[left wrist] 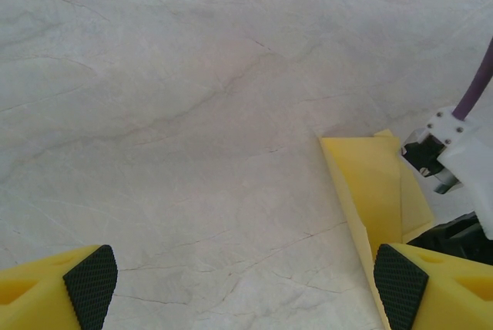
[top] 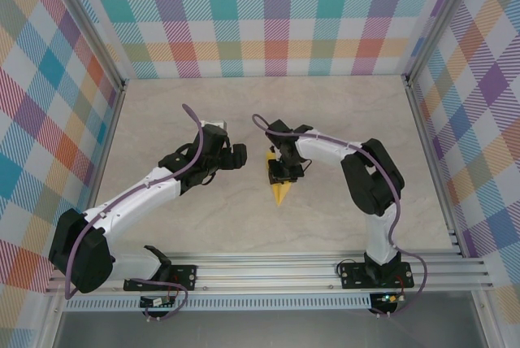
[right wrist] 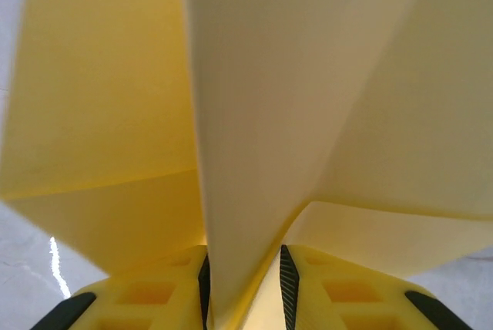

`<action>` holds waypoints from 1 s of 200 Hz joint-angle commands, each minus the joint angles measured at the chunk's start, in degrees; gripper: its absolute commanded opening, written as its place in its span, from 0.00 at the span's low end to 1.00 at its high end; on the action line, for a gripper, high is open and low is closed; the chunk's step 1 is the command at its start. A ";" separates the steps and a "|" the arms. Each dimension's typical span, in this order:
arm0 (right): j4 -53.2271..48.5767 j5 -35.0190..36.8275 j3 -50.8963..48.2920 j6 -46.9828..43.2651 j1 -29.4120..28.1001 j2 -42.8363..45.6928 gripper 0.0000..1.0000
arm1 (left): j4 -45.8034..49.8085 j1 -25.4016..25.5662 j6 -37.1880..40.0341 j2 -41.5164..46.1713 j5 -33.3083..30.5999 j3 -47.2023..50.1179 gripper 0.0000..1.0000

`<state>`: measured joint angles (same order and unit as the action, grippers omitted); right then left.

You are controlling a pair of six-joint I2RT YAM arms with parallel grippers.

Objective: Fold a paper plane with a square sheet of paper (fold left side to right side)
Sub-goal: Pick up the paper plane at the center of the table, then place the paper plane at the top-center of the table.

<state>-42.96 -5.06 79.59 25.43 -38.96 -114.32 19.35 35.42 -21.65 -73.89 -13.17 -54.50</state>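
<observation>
My right claw (right wrist: 244, 287) is straddling the raised middle fold of the paper (top: 280, 191), with a pad (right wrist: 287, 291) sitting on either side of it. I cannot tell whether they are truly pinching it. The paper is lying mid-tabletop (top: 349, 120), its point aiming toward my bases. My left claw (left wrist: 246, 291) is hovering spread wide, just left of the paper.

The paper plane (top: 280, 192) is plain yellow paper folded into a narrow, pointed dart. It lies near the middle of the table (top: 203, 226), with its sharp tip toward the near edge and its wider end toward the far side. Its side flaps spread out left and right. The centre fold (right wrist: 254, 114) stands upright between the pads of the right gripper (right wrist: 245, 284).
</observation>
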 commanded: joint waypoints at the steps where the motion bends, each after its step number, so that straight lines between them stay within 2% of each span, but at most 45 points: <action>1: -2.27 1.22 1.45 0.38 -0.59 -1.69 0.29 | -0.63 -0.44 -0.33 0.04 -1.17 0.71 0.89; 15: -2.22 1.56 1.29 0.50 -0.57 -1.52 0.26 | -0.46 -0.44 -0.39 0.28 -1.45 0.61 0.89; 37: -3.31 2.58 2.70 0.02 -0.60 -1.08 0.12 | -0.03 -0.44 -0.24 0.49 -1.66 0.36 0.90; 51: -5.63 4.84 5.28 -0.77 -0.42 -1.16 0.08 | 0.17 -0.50 -0.15 0.92 -1.98 -0.03 0.91; 66: -6.82 5.43 8.03 -1.51 0.78 -1.33 0.03 | -0.05 -0.44 0.22 1.93 -2.21 -0.01 0.95; 77: -7.17 5.00 10.23 -1.93 2.26 -1.70 0.03 | -0.34 -0.44 0.17 2.95 -2.63 0.29 1.00; 120: -14.11 8.12 27.83 -4.69 6.89 -11.30 0.04 | -0.34 -0.53 0.95 5.37 -3.36 1.05 1.00; 164: -21.20 7.69 45.97 -2.50 10.50 -23.34 0.05 | 0.81 -0.53 1.59 4.87 -0.41 1.08 1.00; 200: -24.32 9.36 52.03 -1.92 10.88 -27.63 0.06 | 1.55 -0.54 1.95 4.56 0.34 0.89 1.00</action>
<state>-61.47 3.07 127.72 22.90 -27.64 -140.27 19.64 35.42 -21.15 -69.30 -13.74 -54.13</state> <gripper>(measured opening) 0.056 0.997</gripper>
